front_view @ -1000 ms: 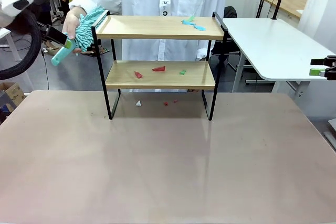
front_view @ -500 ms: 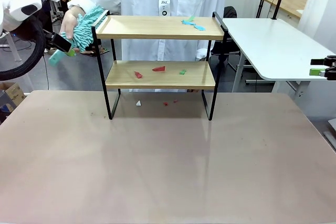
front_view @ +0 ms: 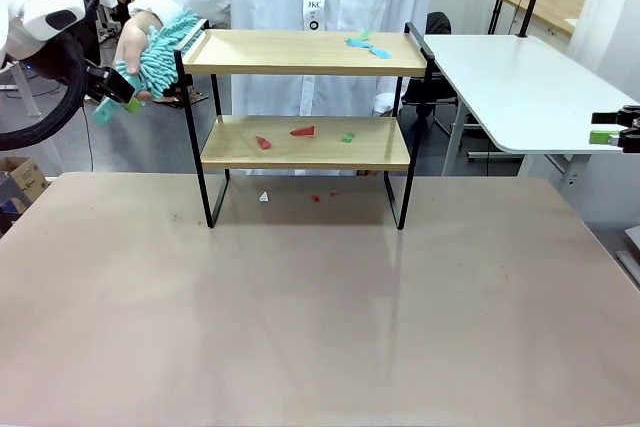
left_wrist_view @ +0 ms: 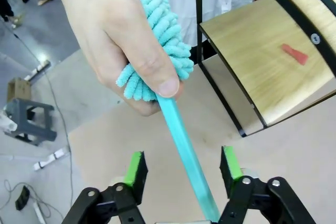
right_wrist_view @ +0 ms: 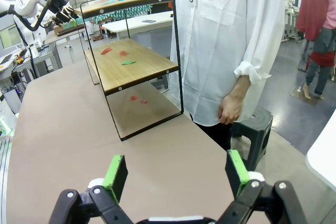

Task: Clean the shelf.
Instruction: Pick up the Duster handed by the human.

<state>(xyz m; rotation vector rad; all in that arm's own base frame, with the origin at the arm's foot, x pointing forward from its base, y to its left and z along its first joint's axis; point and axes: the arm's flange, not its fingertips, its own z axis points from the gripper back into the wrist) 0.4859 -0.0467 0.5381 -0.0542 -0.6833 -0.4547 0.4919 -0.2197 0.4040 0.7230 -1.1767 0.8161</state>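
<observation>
Left fingers (left_wrist_view: 137, 169) shifted around duster handle (left_wrist_view: 184, 150), spread apart, person's hand (left_wrist_view: 115, 35) holding duster (left_wrist_view: 163, 19), right fingers (right_wrist_view: 116, 174) open

The person's hand (left_wrist_view: 115, 35) covers much of the duster (left_wrist_view: 168, 30); its handle leaves at the bottom edge. Scraps (front_view: 302, 131) on the shelf (front_view: 375, 152) are too small to name. The picture's edge cuts the right gripper (front_view: 606, 130).

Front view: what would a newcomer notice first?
The fluffy turquoise microfibre duster, held by a person's hand at the left end of the two-tier wooden shelf in a black metal frame, with the left end effector open around its handle. Then the litter: turquoise scraps on the top board, red and green scraps on the lower.
</observation>
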